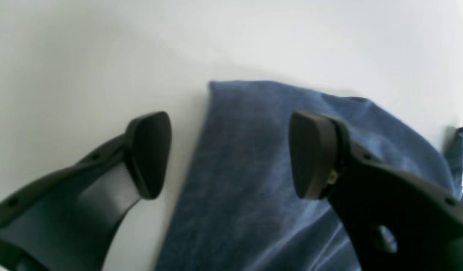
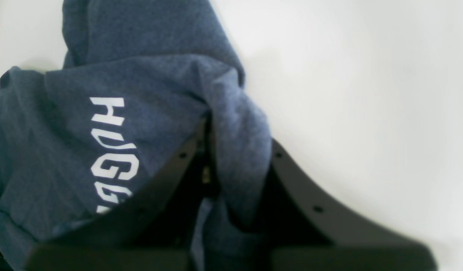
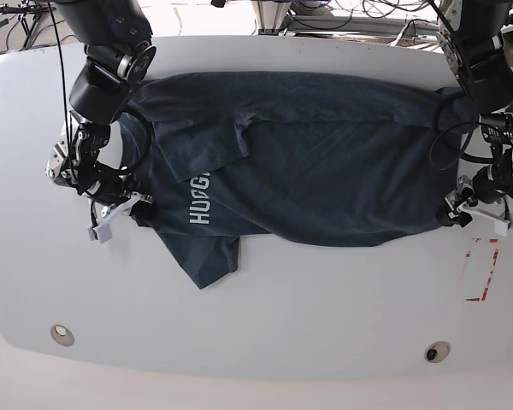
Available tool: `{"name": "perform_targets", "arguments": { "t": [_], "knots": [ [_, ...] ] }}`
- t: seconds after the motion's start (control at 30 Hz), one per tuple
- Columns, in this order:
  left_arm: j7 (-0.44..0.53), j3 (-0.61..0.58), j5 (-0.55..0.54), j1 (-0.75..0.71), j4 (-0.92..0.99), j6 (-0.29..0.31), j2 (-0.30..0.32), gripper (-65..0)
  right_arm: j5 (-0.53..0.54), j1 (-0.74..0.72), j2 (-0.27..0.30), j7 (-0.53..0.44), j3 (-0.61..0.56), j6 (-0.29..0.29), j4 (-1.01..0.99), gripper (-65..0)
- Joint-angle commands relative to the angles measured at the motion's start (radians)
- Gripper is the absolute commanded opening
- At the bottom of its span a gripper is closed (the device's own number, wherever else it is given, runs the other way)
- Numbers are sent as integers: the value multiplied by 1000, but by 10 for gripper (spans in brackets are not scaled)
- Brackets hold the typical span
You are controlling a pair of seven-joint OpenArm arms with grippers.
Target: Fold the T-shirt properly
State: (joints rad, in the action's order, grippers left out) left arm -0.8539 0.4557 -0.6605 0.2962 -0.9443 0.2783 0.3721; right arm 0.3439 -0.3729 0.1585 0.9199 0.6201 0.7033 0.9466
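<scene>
My right gripper [image 2: 212, 158] is clamped shut on a bunched fold of the T-shirt [image 3: 308, 171]; in its wrist view the cloth is pinched between the two black fingers and drapes over them, with the white lettering [image 2: 109, 154] running just beside the grip. From the base view I see that gripper [image 3: 124, 201] at the shirt's end nearest the tabletop's left edge, close to the sleeve that points toward the near edge.

My left gripper [image 1: 227, 154] stands wide open, holding nothing. Through its wrist camera I see one pad [image 1: 148, 150] over bare white tabletop [image 1: 84, 56] and the other pad [image 1: 310, 154] over the cloth, so the jaws straddle the shirt's straight edge. Whether either pad touches the fabric I cannot tell. In the base view this gripper [image 3: 470, 201] sits at the shirt's opposite end, near the tabletop's right edge.

The shirt lies spread lengthwise across the far half of the tabletop, one layer folded over itself along the top, wrinkled through the middle. A red outline mark [image 3: 481, 269] sits on the tabletop near the right edge, just clear of the shirt.
</scene>
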Motion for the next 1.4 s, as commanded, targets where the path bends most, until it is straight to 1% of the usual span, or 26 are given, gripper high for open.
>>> {"name": "perform_targets", "arguments": {
  "t": [0.0, 0.13, 0.37, 0.5, 0.57, 0.63, 0.73, 0.8, 0.83, 1.07, 1.17, 1.27, 1.37],
  "knots": [
    [8, 1, -2, 22, 12, -1, 17, -186, -4, -18, 10, 8, -3, -5, 10, -642],
    [8, -10, -6, 24, 24, -1, 9, -186, -4, -16, 10, 8, -3, -5, 10, -642],
    [3, -137, -9, 53, 18, -1, -40, -190, -6, -16, 10, 8, -3, -5, 24, -642],
    [3, -154, -9, 56, 17, -1, -61, -201, -9, 8, 6, 18, -4, -5, 90, -642],
    [5, -154, -9, 56, 17, -1, -61, -244, -4, 16, 5, 31, -4, -5, 130, -642],
    [6, -154, -9, 57, 17, -1, -60, -326, -7, 18, 5, 47, -4, -5, 162, -642],
    [11, -154, -6, 57, 17, -1, -60, -524, -12, 21, 5, 67, -4, -5, 202, -642],
    [11, -154, -5, 56, 17, 0, -58, -619, -12, 30, 5, 70, -4, -5, 217, -642],
    [11, -154, -3, 56, 17, 0, -58, -646, -12, 31, 5, 70, -4, -5, 222, -642],
    [-6, -156, -9, 54, -43, 0, -52, -650, -13, 38, 6, 72, -4, -5, 252, -644],
    [-44, -153, -9, 54, -97, 0, -55, -650, -9, 39, 10, 75, -4, -5, 254, -644],
    [-84, -150, -11, 54, -177, 0, -57, -650, -6, 38, 17, 110, -4, -5, 266, -644],
    [-127, -148, -11, 54, -270, 0, -58, -650, -4, 39, 34, 147, -4, -5, 332, -644]
  ]
}}
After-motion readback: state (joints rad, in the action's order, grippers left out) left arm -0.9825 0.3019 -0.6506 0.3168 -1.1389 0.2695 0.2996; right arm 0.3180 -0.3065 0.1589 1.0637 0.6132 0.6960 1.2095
